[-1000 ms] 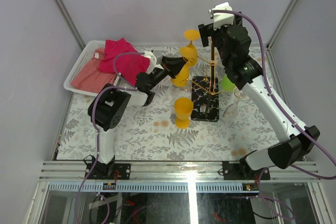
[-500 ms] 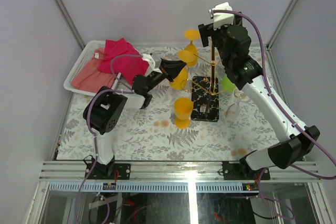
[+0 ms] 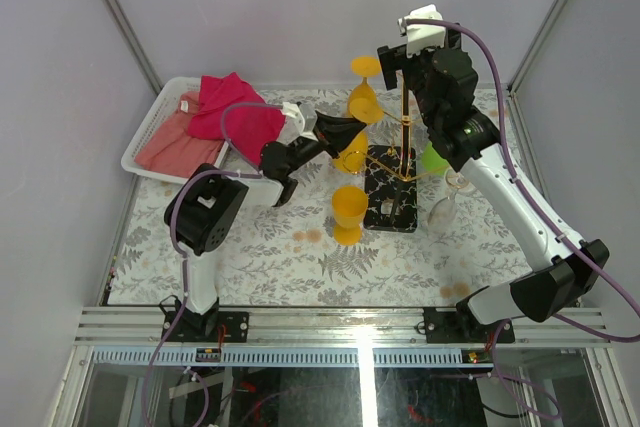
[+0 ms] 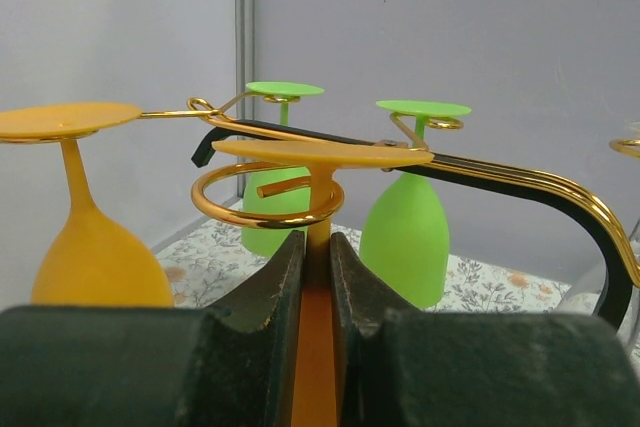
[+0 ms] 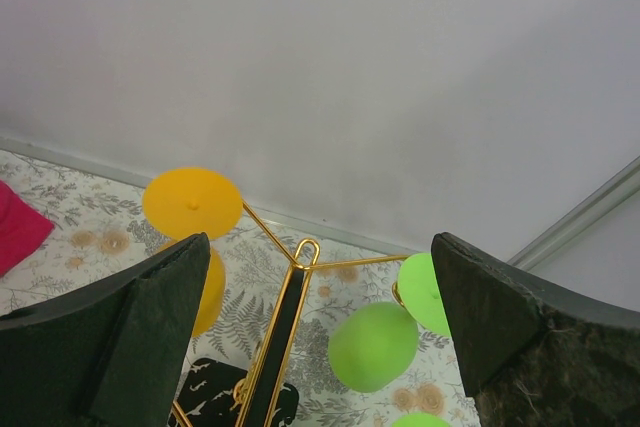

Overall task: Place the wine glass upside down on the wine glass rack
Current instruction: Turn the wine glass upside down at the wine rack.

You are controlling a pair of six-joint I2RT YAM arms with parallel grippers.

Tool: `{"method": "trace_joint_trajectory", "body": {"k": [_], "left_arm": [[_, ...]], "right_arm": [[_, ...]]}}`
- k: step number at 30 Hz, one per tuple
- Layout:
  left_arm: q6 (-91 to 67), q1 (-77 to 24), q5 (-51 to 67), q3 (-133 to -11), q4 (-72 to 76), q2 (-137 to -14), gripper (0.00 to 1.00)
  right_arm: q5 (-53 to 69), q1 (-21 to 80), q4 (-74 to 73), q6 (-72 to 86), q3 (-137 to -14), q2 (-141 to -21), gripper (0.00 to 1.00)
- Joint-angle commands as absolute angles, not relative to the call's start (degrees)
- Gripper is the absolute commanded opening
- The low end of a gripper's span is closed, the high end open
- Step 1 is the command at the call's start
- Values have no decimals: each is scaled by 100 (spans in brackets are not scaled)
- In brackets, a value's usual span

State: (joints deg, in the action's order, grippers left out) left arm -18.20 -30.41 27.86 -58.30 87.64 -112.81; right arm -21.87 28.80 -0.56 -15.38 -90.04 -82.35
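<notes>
The left gripper point(image 4: 318, 247) pinches the stem of an orange wine glass point(image 4: 322, 152), which is upside down with its flat foot on top. The two dark fingers point(image 4: 275, 287) are pressed against the stem from either side, with only the stem's width between them. Above the fingers, the stem passes through a curled gold ring point(image 4: 262, 195) of the wine glass rack point(image 3: 403, 119), and the foot sits just over that ring; whether it rests on the wire cannot be told. In the top view this glass is just left of the rack's pole, above the black veined base point(image 3: 390, 190).

The right gripper point(image 5: 320, 244) is high at the top of the pole, its fingers point(image 5: 130, 332) spread wide and holding nothing. A second orange glass point(image 4: 85, 247) and two green glasses point(image 4: 405, 232) hang foot-up on other arms
</notes>
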Motion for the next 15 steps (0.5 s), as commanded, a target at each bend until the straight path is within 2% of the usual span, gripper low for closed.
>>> {"method": "trace_joint_trajectory", "body": {"k": [1,4,7,15], "left_arm": [[-1795,-3076,2752,-5974,9176,-11338,11],[-1727,-3076,2637,-5825,9163,-11247,24],[-1733,-3076,2638,-5752,9170,-11214,34],[-1662,-3076,2565,-5364,9152,-10981,37]], "right_arm": [[-2206,2849,199,-1457,-8999,-8104,99],[-2198,2854,212,-1451,-9010,-8112,99],[-2165,2848,237,-1443,-9007,-8130,99],[-2056,2856,241,-1331,-8962,-8101,99]]}}
